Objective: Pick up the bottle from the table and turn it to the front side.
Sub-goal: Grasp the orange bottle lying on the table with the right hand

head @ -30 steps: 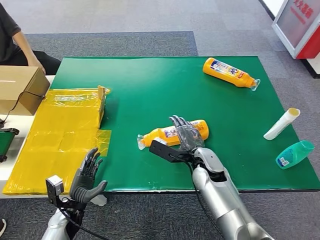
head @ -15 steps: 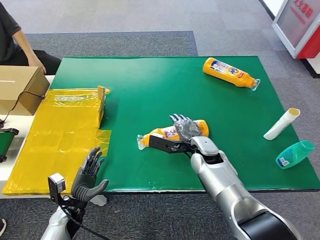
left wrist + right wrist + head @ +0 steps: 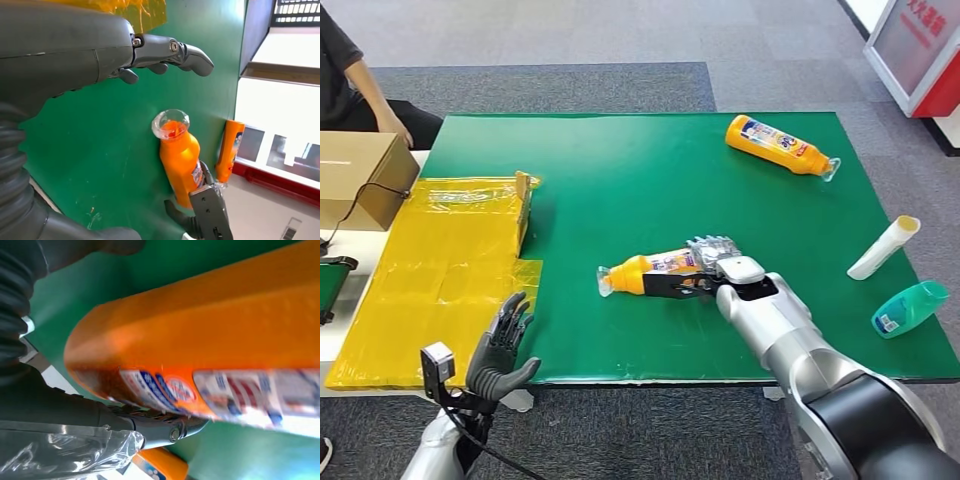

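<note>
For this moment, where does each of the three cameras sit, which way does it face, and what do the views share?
Head view: high on the body, looking forward and down at the green table; shows both arms, the left hand at the near edge, the right hand on the orange bottle.
Left wrist view: behind the left hand, looking across the table toward the orange bottle.
Right wrist view: behind the right hand, close against the orange bottle.
Shared: all three show that orange bottle.
</note>
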You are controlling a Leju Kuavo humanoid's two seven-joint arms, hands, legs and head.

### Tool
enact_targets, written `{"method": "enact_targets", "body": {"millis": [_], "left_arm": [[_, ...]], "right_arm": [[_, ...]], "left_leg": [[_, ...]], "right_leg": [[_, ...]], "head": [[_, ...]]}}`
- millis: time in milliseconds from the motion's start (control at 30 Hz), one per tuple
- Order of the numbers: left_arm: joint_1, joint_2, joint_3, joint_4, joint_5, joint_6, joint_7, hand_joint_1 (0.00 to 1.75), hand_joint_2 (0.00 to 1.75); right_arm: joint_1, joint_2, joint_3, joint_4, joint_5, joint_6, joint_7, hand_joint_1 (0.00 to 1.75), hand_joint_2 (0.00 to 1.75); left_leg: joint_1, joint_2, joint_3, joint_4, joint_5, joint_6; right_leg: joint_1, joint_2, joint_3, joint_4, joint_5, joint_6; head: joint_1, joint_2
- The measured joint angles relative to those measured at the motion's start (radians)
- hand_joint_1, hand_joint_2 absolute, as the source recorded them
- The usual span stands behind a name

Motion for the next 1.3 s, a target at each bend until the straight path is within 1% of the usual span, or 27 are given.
{"method": "enact_targets", "body": {"millis": [33, 67, 200, 267, 333, 433, 533, 667, 800, 900, 1067, 1300], "left_arm": [[-0.002, 0.001, -0.002, 0.002, 0.0, 0.0, 0.0, 0.0, 1.75], [-0.003, 0.001, -0.003, 0.004, 0.0, 0.0, 0.0, 0.0, 1.75], [-0.008, 0.003, -0.004, 0.011, 0.002, 0.0, 0.0, 0.0, 1.75], [-0.01, 0.005, -0.004, 0.013, 0.004, 0.001, 0.0, 0.0, 1.75], [-0.009, 0.008, -0.003, 0.014, 0.009, 0.001, 0.0, 0.0, 1.75], [-0.006, 0.013, -0.001, 0.013, 0.021, -0.003, 0.0, 0.0, 1.75], [0.004, 0.017, 0.001, 0.005, 0.017, -0.003, 0.0, 0.0, 1.75], [0.013, 0.018, 0.002, -0.017, 0.02, -0.016, 0.0, 0.0, 1.75], [0.008, 0.016, 0.0, -0.037, 0.021, -0.047, 0.0, 0.0, 1.75], [-0.012, 0.014, -0.008, -0.04, 0.019, -0.065, 0.0, 0.0, 1.75], [-0.042, 0.015, -0.031, -0.04, 0.023, -0.074, 0.0, 0.0, 1.75], [-0.049, 0.016, -0.044, -0.04, 0.027, -0.086, 0.0, 0.0, 1.75]], "right_arm": [[-0.007, -0.003, 0.002, 0.014, -0.001, 0.006, -0.002, 1.68, 1.75], [-0.014, -0.005, 0.003, 0.025, -0.003, 0.013, -0.005, 1.75, 1.75], [-0.038, -0.014, 0.01, 0.061, -0.007, 0.042, -0.04, 1.75, 1.75], [-0.044, -0.018, 0.012, 0.069, -0.02, 0.035, -0.073, 1.75, 1.75], [-0.042, -0.021, 0.011, 0.07, -0.05, -0.004, -0.119, 1.75, 1.75], [-0.024, -0.022, 0.006, 0.05, -0.119, -0.097, -0.188, 1.75, 1.75], [0.033, -0.021, -0.01, -0.033, -0.217, -0.163, -0.238, 1.75, 1.75], [0.163, -0.014, -0.032, -0.224, -0.365, -0.183, -0.287, 1.75, 1.75], [0.276, 0.012, -0.035, -0.393, -0.452, -0.178, -0.299, 1.75, 1.75], [0.323, 0.043, -0.032, -0.454, -0.473, -0.182, -0.299, 1.75, 1.75], [0.352, 0.084, -0.023, -0.479, -0.484, -0.2, -0.301, 1.75, 1.75], [0.357, 0.101, -0.02, -0.482, -0.49, -0.205, -0.305, 1.75, 1.75]], "left_leg": [[0.0, 0.0, 0.0, 0.0, 0.0, 0.0], [0.0, 0.0, 0.0, 0.0, 0.0, 0.0], [0.0, 0.0, 0.0, 0.0, 0.0, 0.0], [0.0, 0.0, 0.0, 0.0, 0.0, 0.0], [0.0, 0.0, 0.0, 0.0, 0.0, 0.0], [0.0, 0.0, 0.0, 0.0, 0.0, 0.0], [0.0, -0.001, 0.0, 0.0, 0.0, 0.0], [0.0, -0.001, -0.001, 0.0, -0.001, 0.0], [0.0, -0.001, -0.001, 0.0, -0.001, 0.0], [0.0, -0.001, -0.001, 0.0, -0.001, 0.0], [0.0, -0.001, -0.001, 0.0, -0.001, -0.001], [0.0, -0.001, -0.001, 0.0, 0.0, 0.0]], "right_leg": [[0.0, 0.0, 0.0, 0.0, 0.0, 0.0], [0.0, 0.0, 0.0, 0.0, 0.0, 0.0], [0.0, 0.0, 0.0, 0.0, 0.0, 0.0], [0.0, 0.0, 0.0, 0.0, 0.0, 0.0], [0.0, 0.0, 0.0, 0.0, 0.0, 0.0], [0.0, 0.0, 0.0, 0.0, 0.0, 0.0], [0.0, -0.001, 0.0, 0.0, 0.0, 0.0], [0.0, -0.001, 0.0, 0.0, -0.001, 0.0], [0.0, -0.001, 0.0, 0.0, -0.002, 0.0], [0.0, -0.001, 0.0, 0.0, -0.002, 0.0], [0.0, -0.001, 0.0, 0.0, -0.001, 0.0], [0.0, -0.001, 0.0, 0.0, 0.0, 0.0]], "head": [[0.0, 0.0], [0.0, 0.0], [0.0, 0.0], [0.0, 0.0], [0.0, 0.0], [0.0, 0.0], [0.0, 0.0], [0.0, 0.0], [0.0, 0.0], [0.0, 0.0], [0.0, 0.0], [0.0, 0.0]]}}
